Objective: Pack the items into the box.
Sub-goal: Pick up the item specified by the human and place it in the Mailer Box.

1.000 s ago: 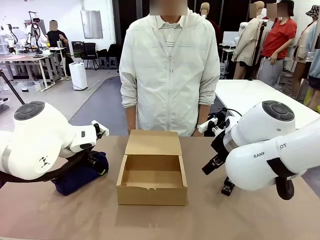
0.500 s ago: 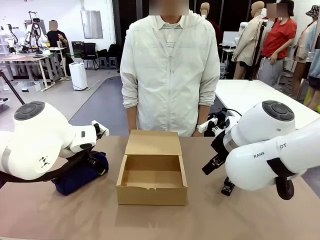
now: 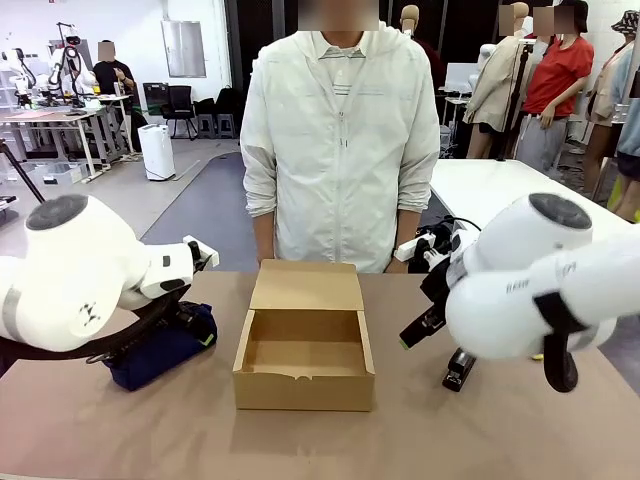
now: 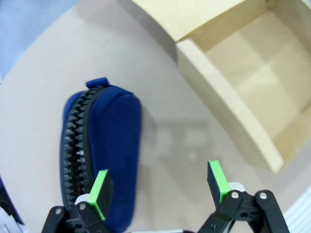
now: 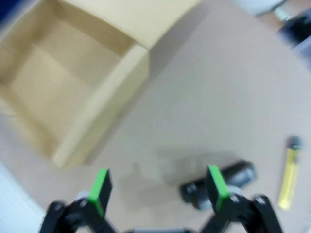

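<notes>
- Step in hand, as I judge it: both arms starting to lift away from the table, empty. The cardboard box (image 3: 303,390) stands with its flap lid folded back and its floor bare, so nothing is packed yet.
- Left gripper (image 4: 158,180): fingers spread wide, pinching nothing. It hangs above the table (image 3: 450,430), looking down.
- Navy zip pouch (image 4: 104,150): lies flat with the zip uppermost, off-centre under the pad at picture left in the left wrist view. The gap between the pads is mostly over bare tabletop. The box wall lies ahead of the other pad, well apart from it.
- Next move, left: rise and draw back, leaving the pouch on the table. The soft fabric will likely squash, so a deep bite seems wise later.
- Right gripper (image 5: 158,188): fingers spread, holding nothing. The view is blurred.
- Black stapler-like tool (image 5: 218,183): lies on the table by the pad at picture right, partly inside the gap. A yellow utility knife (image 5: 286,182) lies outside that pad and is to be packed too. The box is ahead, on the other pad's side.
- Next move, right: rise and draw back, leaving the tool on the table.
- Pose: in the front view each arm's wrist is bent down, left over the pouch and right over the tool. A person (image 3: 340,140) stands at the far edge behind the box.
</notes>
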Tool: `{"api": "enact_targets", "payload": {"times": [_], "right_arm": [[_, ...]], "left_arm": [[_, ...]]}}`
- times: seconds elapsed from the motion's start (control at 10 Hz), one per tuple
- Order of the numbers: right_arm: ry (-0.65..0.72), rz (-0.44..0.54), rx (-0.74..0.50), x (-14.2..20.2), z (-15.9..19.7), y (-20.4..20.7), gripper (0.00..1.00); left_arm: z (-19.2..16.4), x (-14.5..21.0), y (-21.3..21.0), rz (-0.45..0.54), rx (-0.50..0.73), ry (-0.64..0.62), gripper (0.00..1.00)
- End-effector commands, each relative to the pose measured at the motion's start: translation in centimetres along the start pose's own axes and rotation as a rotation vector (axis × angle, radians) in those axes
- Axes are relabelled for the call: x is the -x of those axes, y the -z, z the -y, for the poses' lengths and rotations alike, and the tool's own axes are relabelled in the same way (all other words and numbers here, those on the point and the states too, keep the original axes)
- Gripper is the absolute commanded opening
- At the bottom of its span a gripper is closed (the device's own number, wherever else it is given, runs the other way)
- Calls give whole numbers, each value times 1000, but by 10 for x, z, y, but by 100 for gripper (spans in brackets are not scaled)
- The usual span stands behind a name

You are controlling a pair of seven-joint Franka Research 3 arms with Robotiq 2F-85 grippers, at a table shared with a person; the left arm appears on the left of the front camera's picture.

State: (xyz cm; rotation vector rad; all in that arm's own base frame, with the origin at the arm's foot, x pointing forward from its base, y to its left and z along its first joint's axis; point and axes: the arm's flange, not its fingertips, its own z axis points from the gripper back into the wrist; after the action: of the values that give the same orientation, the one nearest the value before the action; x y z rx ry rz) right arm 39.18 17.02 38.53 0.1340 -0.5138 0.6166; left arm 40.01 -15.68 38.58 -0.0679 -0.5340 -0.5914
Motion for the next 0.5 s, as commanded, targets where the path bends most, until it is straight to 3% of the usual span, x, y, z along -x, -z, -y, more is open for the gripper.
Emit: {"api": "enact_targets", "payload": {"times": [0.0, 0.1, 0.2, 0.3, 0.4], "right_arm": [[215, 25, -102, -11, 36, -69, 100], [312, 7, -215, -12, 46, -102, 100], [383, 11, -370, 2, 61, -137, 100], [457, 37, -563, 26, 94, -165, 100], [593, 125, -675, 57, 130, -185, 100]], "left_arm": [[-8, -15, -69, -88, 226, -253, 100], [-16, -19, -103, -54, 339, -346, 100], [-39, -14, -145, -12, 557, -371, 100], [-64, 2, -171, 69, 702, -438, 100], [-98, 27, -195, 157, 806, -514, 100]]}}
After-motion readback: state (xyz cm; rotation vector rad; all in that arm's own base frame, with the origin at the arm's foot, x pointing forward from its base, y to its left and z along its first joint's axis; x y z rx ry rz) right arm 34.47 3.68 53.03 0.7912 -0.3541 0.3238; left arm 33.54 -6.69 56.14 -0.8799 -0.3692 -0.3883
